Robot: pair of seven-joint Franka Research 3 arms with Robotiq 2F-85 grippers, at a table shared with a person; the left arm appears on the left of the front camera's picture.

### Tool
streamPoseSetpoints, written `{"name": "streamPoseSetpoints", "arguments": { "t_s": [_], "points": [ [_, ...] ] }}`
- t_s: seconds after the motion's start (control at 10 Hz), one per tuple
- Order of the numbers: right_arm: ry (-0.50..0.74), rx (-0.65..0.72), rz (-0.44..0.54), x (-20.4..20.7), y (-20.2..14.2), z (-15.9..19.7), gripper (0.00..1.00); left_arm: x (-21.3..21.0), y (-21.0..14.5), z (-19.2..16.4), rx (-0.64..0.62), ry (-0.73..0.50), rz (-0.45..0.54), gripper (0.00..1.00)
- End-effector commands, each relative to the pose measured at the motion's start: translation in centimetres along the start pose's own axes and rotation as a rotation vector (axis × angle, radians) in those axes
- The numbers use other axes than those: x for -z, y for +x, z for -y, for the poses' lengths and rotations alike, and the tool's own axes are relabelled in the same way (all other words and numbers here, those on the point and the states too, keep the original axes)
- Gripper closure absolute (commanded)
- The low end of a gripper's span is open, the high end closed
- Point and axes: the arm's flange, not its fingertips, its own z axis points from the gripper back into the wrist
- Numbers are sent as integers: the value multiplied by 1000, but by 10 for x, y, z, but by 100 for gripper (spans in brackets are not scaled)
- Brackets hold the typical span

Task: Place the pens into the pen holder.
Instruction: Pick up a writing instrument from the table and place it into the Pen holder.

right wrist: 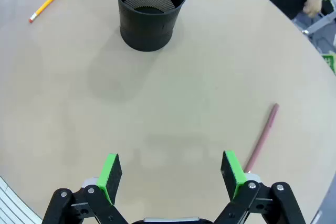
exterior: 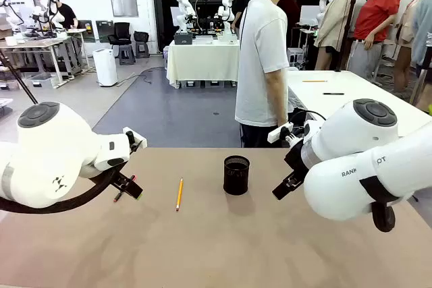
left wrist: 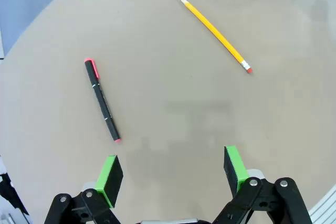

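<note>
front view. one table (exterior: 202,247); two white arms, the left arm (exterior: 54,153) entering from picture left and the right arm (exterior: 358,160) from picture right, both low over the top. one black mesh holder (exterior: 236,175) stands upright near the table's middle, between the arms. one yellow pencil (exterior: 179,194) lies flat to the holder's left, apart from it. one black pen (exterior: 119,196) with a red end lies farther left, just under the left arm's tip. one person (exterior: 263,52) in a white shirt stands at the far side.

left wrist view. one left gripper (left wrist: 170,169) with two green pads, spread wide, nothing between them, hovering above the bare table. two sticks lie ahead: the pen, ahead of the left-hand pad, and the pencil farther off toward the upper right, well apart from the pen. the holder's base shows at the top edge.

right wrist view. one right gripper (right wrist: 170,167) with two green pads, spread wide, holding nothing. the holder stands ahead, upright, mouth up, mesh floor in sight. one reddish pencil (right wrist: 262,137) lies flat beside the right-hand pad, its near end hidden behind that finger. the yellow pencil lies at the upper left, beyond the holder. all three sticks lie on the table, outside the holder.
</note>
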Motion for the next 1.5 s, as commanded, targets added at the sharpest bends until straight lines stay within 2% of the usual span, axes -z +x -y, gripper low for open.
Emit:
{"name": "streamPoseSetpoints", "arguments": {
  "t_s": [0.0, 1.4],
  "points": [
    [0, 0, 0, 0, 0, 0, 0, 0, 0, 0, 0, 0, 0, 0],
    [0, 0, 0, 0, 0, 0, 0, 0, 0, 0, 0, 0, 0, 0]
  ]
}}
